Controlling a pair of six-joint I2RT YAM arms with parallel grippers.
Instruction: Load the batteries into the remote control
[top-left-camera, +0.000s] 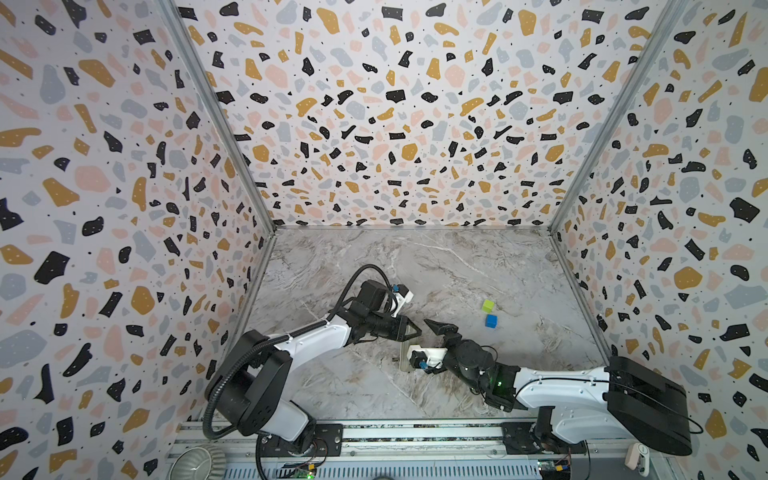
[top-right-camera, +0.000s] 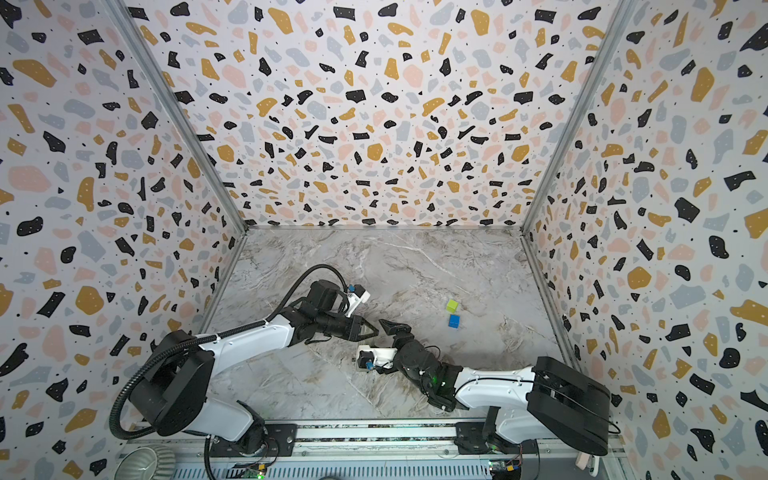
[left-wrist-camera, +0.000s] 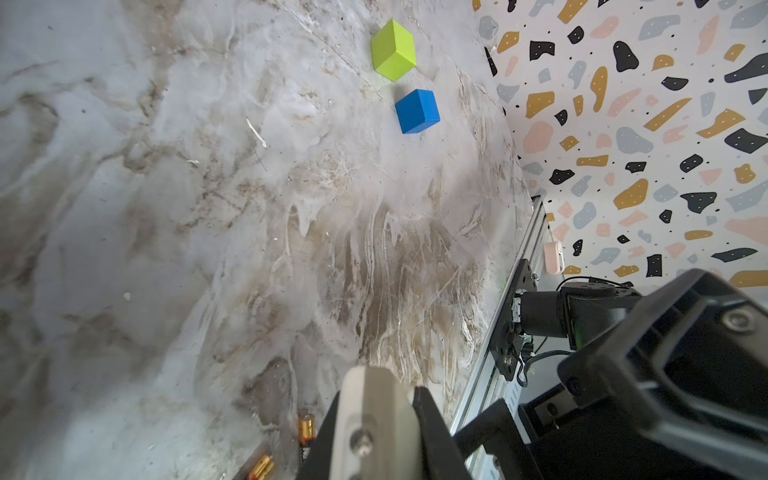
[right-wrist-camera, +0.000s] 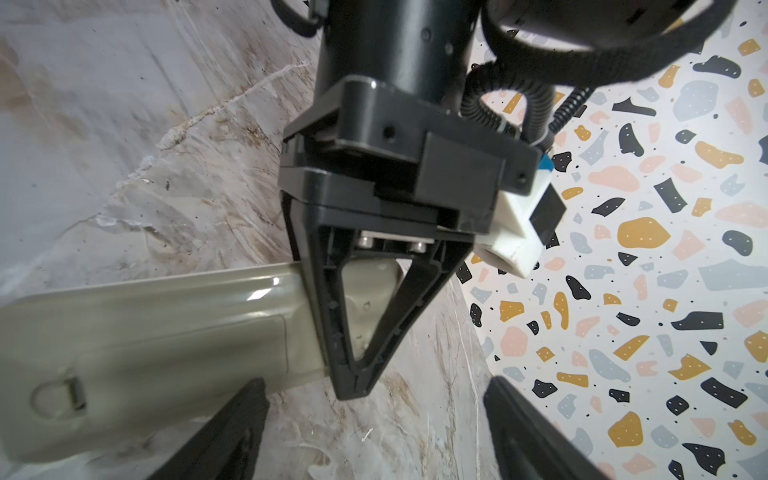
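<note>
Early stage: left gripper (top-left-camera: 417, 331) clenched on remote control (right-wrist-camera: 166, 332) end, mid-tabletop (top-left-camera: 457, 270) near front edge. Right gripper (top-left-camera: 435, 326) released, empty. Batteries (left-wrist-camera: 306, 432) loose beside it, none loaded yet.

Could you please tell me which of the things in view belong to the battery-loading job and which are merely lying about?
For the job:
- remote control, clamped in the left gripper
- two batteries, lying loose

Just lying about:
- green cube
- blue cube
</note>
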